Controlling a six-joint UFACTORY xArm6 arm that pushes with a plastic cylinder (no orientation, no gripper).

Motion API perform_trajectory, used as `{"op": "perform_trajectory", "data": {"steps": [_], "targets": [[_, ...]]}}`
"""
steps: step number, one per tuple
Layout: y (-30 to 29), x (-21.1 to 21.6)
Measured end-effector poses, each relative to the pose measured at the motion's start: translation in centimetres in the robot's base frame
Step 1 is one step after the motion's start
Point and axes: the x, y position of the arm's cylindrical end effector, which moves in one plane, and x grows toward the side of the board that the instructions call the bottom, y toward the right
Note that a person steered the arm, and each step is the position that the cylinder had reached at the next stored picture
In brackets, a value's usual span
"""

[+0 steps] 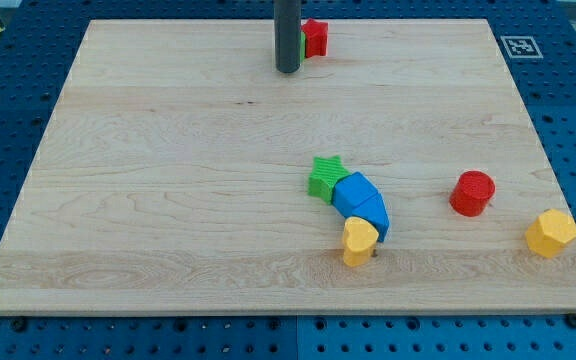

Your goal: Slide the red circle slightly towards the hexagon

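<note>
The red circle (472, 192) lies at the view's right, a little below mid-height. The yellow hexagon (551, 233) sits to its lower right, near the board's right edge, with a gap between them. My tip (287, 70) rests on the board at the view's top centre, far from both. It stands just left of a red block (314, 37), with a sliver of a green block (301, 45) showing between the rod and that block.
A green star (324, 177), a blue block (353, 192), a second blue block (375, 215) and a yellow heart-like block (359, 240) cluster below the centre. A printed marker (520, 46) sits at the board's top right corner.
</note>
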Motion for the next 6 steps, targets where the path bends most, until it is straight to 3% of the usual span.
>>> {"op": "perform_trajectory", "data": {"steps": [2, 4, 5, 6], "targets": [[3.3, 7.0], [13.6, 12.1], [17.1, 16.8], [17.1, 21.3]]}}
